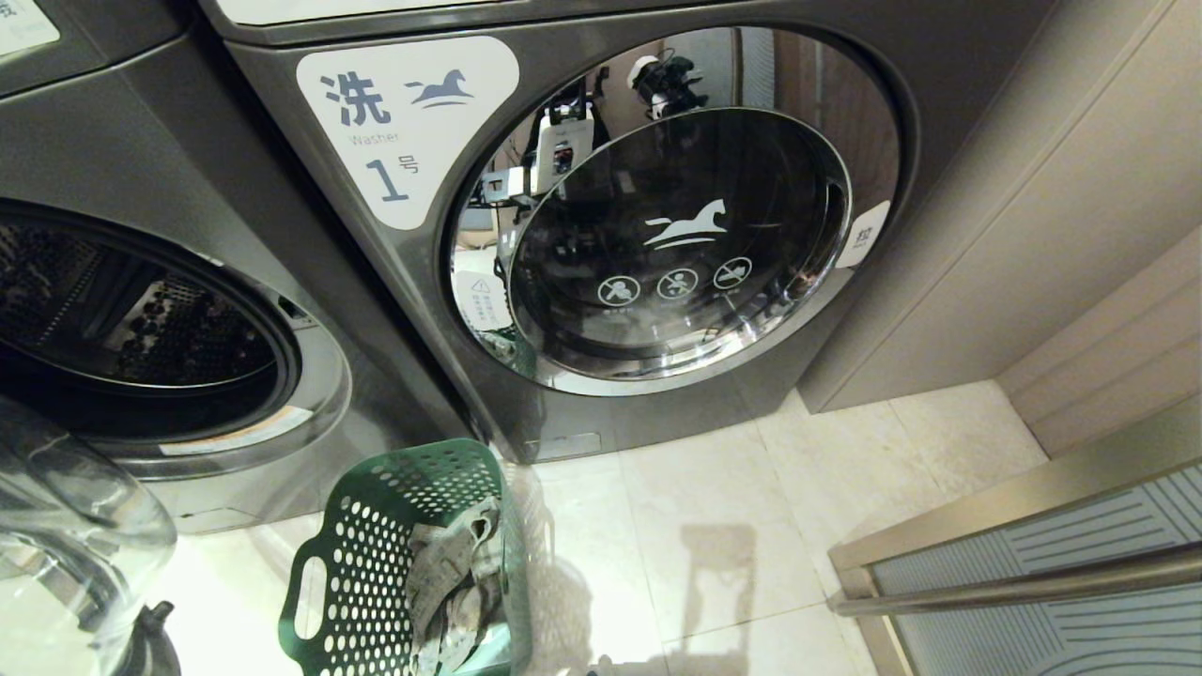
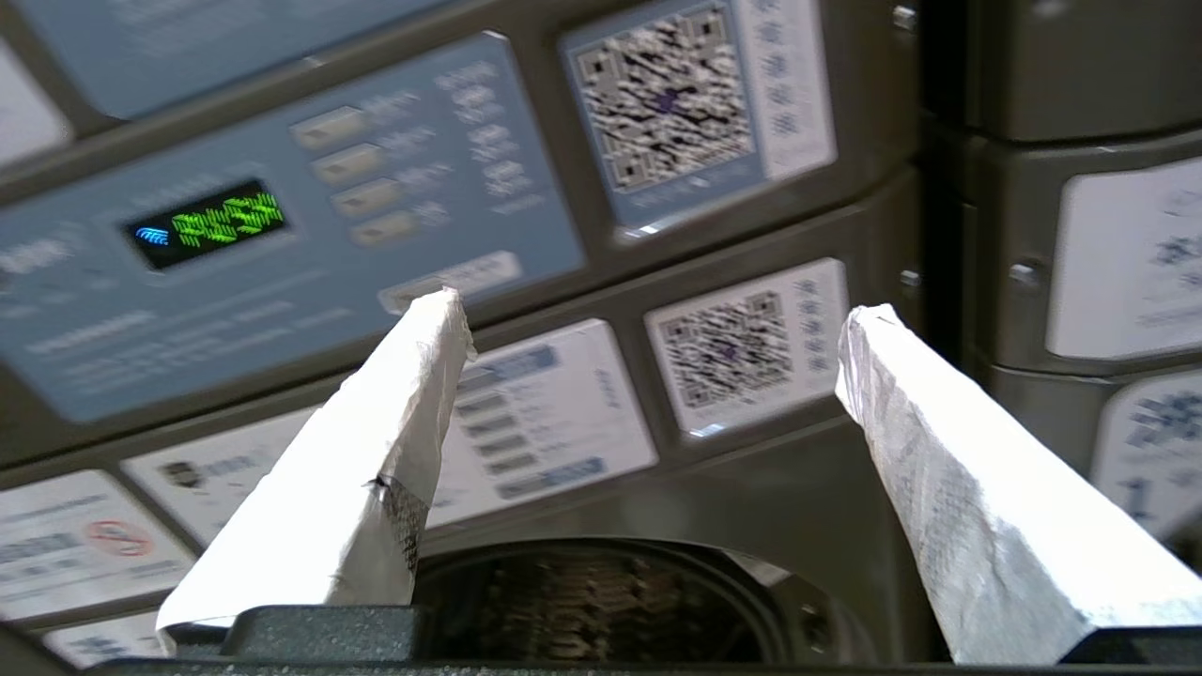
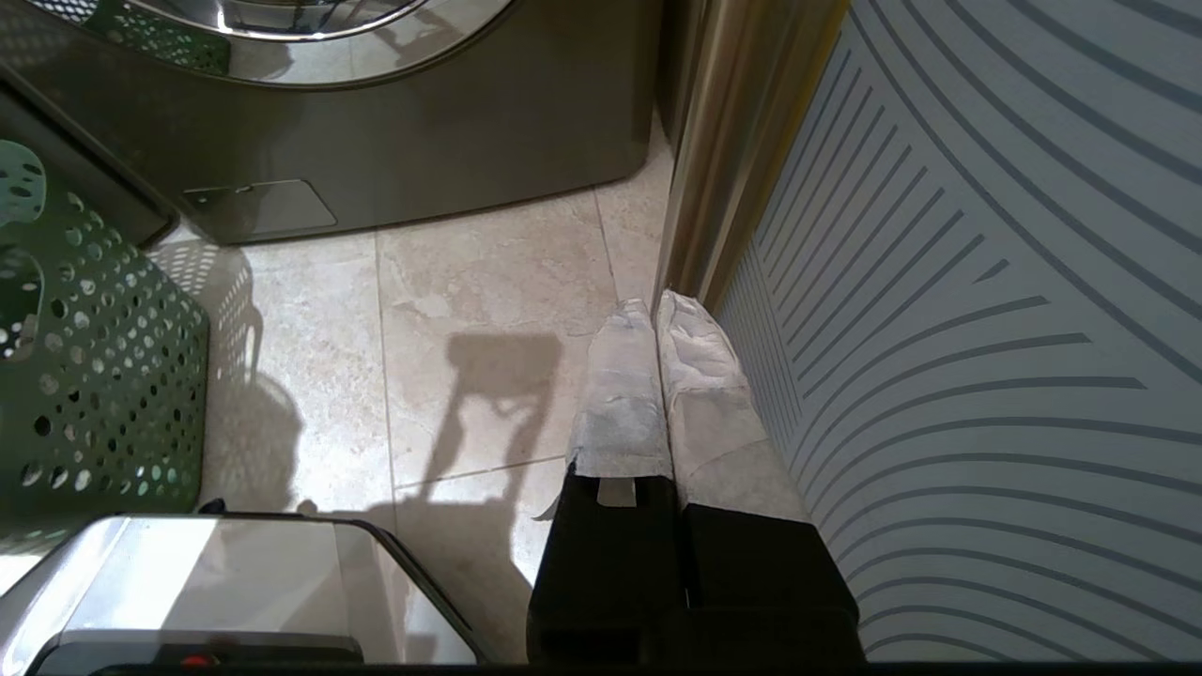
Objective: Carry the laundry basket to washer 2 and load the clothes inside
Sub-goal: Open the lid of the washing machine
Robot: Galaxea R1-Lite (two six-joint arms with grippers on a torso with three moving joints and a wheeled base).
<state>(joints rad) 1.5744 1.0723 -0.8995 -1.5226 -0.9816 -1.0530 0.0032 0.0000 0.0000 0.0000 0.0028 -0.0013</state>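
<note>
The dark green perforated laundry basket (image 1: 376, 563) stands on the floor at the bottom of the head view, and its wall also shows in the right wrist view (image 3: 94, 376). The grey-beige patterned clothes (image 1: 455, 582) lie inside it. Washer 2 (image 1: 188, 376), its label out of view, stands at the left with its drum open. My left gripper (image 2: 654, 310) is open and empty, raised before that washer's front above the drum mouth (image 2: 582, 601). My right gripper (image 3: 657, 305) hangs shut and empty over the floor, right of the basket.
Washer 1 (image 1: 657, 235) fills the middle with its round door closed. The open washer's glass door (image 1: 75, 535) juts out at the lower left, close to the basket. A striped glass door with a metal frame (image 1: 1033, 582) stands at the right. Pale floor tiles (image 1: 714, 545) lie between.
</note>
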